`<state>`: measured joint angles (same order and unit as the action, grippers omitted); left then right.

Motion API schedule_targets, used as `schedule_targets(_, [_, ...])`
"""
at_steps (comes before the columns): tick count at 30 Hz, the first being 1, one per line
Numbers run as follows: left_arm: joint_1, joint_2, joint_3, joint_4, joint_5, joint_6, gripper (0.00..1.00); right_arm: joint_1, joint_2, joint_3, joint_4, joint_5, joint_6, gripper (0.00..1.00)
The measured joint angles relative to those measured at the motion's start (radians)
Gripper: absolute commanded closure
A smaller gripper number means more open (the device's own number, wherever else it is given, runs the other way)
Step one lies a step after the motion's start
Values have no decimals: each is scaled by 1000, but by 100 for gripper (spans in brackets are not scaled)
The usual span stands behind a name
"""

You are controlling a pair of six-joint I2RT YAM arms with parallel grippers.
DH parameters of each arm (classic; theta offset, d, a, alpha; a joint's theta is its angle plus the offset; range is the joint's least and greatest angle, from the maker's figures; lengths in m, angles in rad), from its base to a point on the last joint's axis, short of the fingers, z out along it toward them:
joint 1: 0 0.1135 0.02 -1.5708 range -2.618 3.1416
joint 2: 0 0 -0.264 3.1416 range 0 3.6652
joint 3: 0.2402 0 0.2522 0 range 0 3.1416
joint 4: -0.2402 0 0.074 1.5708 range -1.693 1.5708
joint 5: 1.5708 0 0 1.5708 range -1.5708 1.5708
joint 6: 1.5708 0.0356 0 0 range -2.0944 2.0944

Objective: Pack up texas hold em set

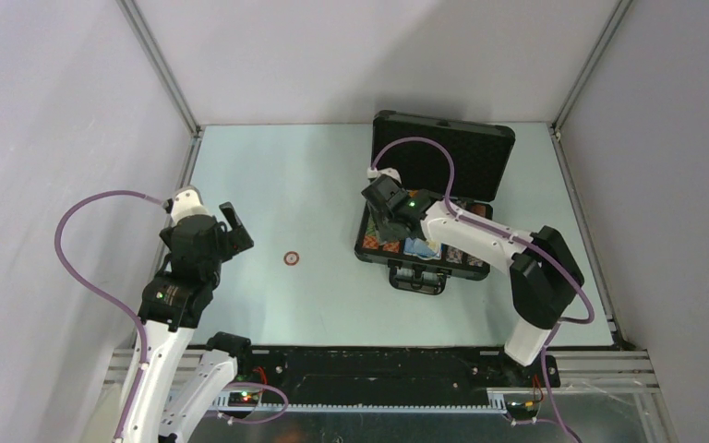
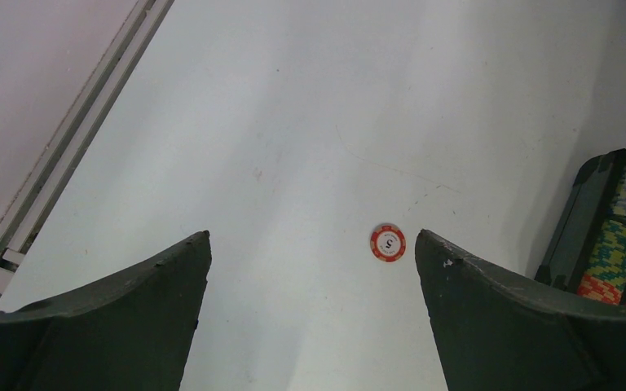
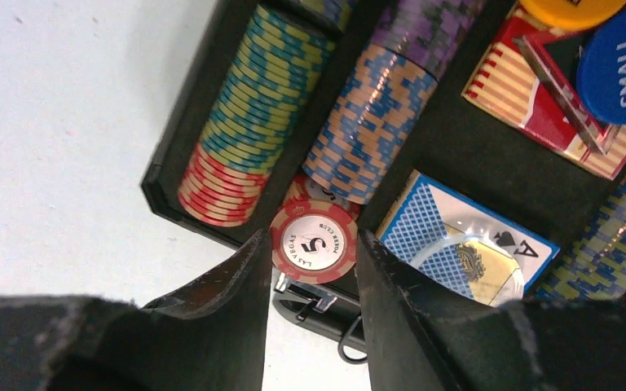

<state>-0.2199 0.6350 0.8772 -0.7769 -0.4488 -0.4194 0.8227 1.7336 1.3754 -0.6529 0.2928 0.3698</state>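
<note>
Over on the left, the left fingers are spread wide and hang above the bare tabletop, holding nothing. A bit right of them a loose chip, red and white, lies flat on the tabletop on its own, well apart from the case.

The case sits open on the right side with its lid up at the back. Inside it are the chip rows along the left, then the card box and a blue button further right.

The right fingers are over the case's near left corner, pinching a second chip by its edges. It's red and white with a 5 on it.
</note>
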Motion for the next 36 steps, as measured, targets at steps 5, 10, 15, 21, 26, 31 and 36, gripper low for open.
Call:
schedule_targets(5, [0, 0, 0, 0, 3, 0, 0, 0, -2, -51, -3, 17, 16, 56])
schedule_targets(10, [0, 0, 0, 0, 7, 0, 0, 0, -2, -57, -1, 18, 24, 46])
schedule_targets(15, [0, 0, 0, 0, 7, 0, 0, 0, -2, -57, 6, 18, 23, 39])
schedule_targets(21, [0, 0, 0, 0, 7, 0, 0, -8, -2, -57, 32, 14, 22, 37])
schedule_targets(26, [0, 0, 0, 0, 7, 0, 0, -7, -5, -53, 39, 6, 21, 36])
schedule_targets(31, [0, 0, 0, 0, 7, 0, 0, 55, 25, 54, 25, -18, 18, 34])
schedule_targets(36, [0, -14, 0, 0, 5, -1, 0, 161, 207, 320, 18, -48, 13, 30])
